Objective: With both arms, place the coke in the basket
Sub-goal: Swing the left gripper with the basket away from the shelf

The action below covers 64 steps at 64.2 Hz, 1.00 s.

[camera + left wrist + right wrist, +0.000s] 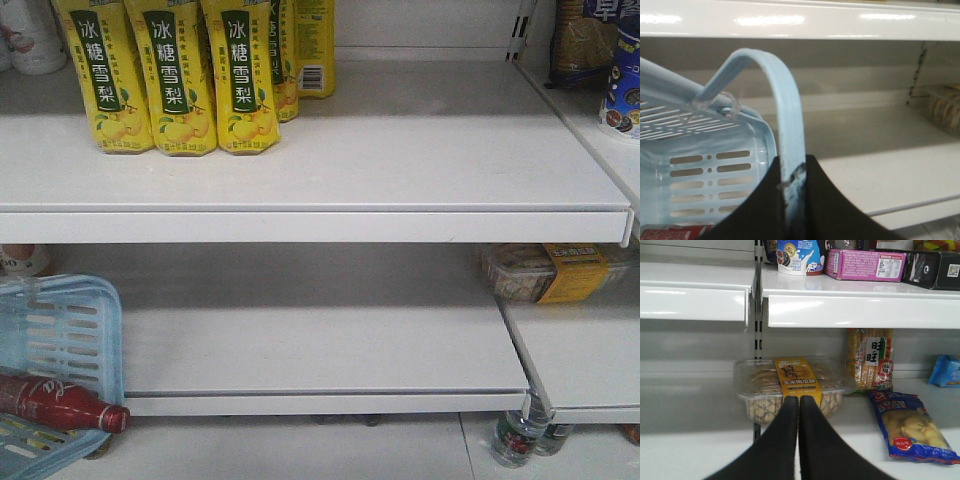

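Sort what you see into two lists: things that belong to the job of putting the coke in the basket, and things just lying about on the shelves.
Belong to the job:
- coke, lying in the basket
- basket, its handle gripped by the left end effector
- right end effector, shut, holding nothing

Just lying about:
- yellow pear drink packs
- clear box of biscuits
- blue snack bag
- pink box

The basket [62, 345] is light blue plastic with slotted sides, tilted at the lower left in front of the bottom shelf. Its thin handle [785, 125] arches upward and is pinched between the left gripper's [792, 192] closed black fingers. The coke [60, 403], red with white script and a red cap, lies on its side inside the basket, cap toward the right.
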{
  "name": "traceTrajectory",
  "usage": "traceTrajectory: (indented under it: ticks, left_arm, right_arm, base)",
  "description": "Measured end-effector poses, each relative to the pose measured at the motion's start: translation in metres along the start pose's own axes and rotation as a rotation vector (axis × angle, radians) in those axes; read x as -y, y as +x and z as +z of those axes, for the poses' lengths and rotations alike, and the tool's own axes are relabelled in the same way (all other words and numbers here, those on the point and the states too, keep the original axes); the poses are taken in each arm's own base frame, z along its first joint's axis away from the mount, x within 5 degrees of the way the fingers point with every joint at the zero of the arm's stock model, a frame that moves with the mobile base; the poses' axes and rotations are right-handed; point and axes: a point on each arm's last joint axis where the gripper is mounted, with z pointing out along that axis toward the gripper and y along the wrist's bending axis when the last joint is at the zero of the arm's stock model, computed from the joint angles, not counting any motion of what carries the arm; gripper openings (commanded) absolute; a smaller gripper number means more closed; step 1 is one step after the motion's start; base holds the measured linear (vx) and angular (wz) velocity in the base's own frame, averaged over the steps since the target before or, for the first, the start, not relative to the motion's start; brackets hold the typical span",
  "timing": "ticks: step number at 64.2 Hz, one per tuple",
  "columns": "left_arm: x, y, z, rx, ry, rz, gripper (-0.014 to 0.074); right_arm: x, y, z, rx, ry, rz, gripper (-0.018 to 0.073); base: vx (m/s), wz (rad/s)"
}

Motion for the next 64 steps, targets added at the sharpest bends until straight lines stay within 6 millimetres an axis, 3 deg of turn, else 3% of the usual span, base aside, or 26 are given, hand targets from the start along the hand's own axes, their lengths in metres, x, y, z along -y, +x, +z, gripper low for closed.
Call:
traceTrajectory:
  ticks: [18,64]
  left_arm:
    - [-0.012,0.018,-0.009,0.099,-0.123,0.004,-0.0006]
    - [-0.02,0.023,-0.016,0.098,-0.277,0.046,-0.0006]
  right_arm:
    - [0.0,0.0,0.0,0.0,0.0,0.0,-0.0009]
    - [0.0,0.0,0.0,0.001,0.0,0.0,-0.0009]
  base:
    - [0.0,0.0]
    - [0.0,0.0]
